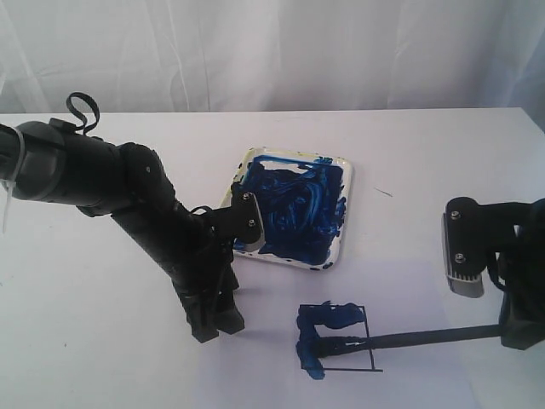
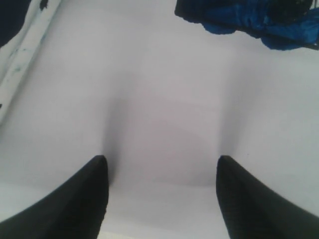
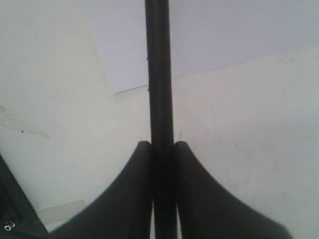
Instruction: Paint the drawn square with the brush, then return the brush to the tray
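Tally on my worktop (image 1: 426,145)
One tray (image 1: 347,204) near my left claw (image 1: 217,328), one brush (image 1: 426,338) in my right claw (image 3: 163,145), one drawn square (image 1: 353,358) between them.

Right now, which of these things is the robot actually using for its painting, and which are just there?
In use: brush, clamped in right gripper; drawn square, partly blue; tray of blue paint.
Just there: left gripper, open and empty; white curtain behind.

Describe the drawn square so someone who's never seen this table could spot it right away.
Find the blue-smeared white tray in the middle of the table. Just nearer the camera sits the drawn square, with the held brush's blue tip reaching into it. Unlike the tray, it is only a thin dark outline, partly smeared blue.
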Controlling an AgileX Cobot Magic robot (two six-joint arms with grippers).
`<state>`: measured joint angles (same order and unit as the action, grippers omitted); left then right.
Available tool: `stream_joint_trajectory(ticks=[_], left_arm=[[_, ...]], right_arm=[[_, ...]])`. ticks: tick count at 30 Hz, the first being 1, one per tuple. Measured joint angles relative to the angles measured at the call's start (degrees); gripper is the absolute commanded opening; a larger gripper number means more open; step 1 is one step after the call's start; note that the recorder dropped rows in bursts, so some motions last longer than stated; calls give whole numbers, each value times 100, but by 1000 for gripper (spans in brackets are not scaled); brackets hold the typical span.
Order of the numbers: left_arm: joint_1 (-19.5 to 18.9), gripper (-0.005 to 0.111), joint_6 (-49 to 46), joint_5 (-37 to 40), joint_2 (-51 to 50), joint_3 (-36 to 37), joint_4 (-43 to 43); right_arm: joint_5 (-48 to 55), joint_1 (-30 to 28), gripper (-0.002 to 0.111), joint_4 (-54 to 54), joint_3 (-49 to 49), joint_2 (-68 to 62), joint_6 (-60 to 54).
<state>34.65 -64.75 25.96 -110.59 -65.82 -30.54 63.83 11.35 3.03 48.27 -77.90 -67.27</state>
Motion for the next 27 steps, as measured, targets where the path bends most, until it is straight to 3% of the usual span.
stream_joint_trajectory(ticks=[27], left_arm=[[0, 66, -11, 0, 0, 0, 25]], right_arm=[[457, 0, 0, -564, -30, -267, 435]])
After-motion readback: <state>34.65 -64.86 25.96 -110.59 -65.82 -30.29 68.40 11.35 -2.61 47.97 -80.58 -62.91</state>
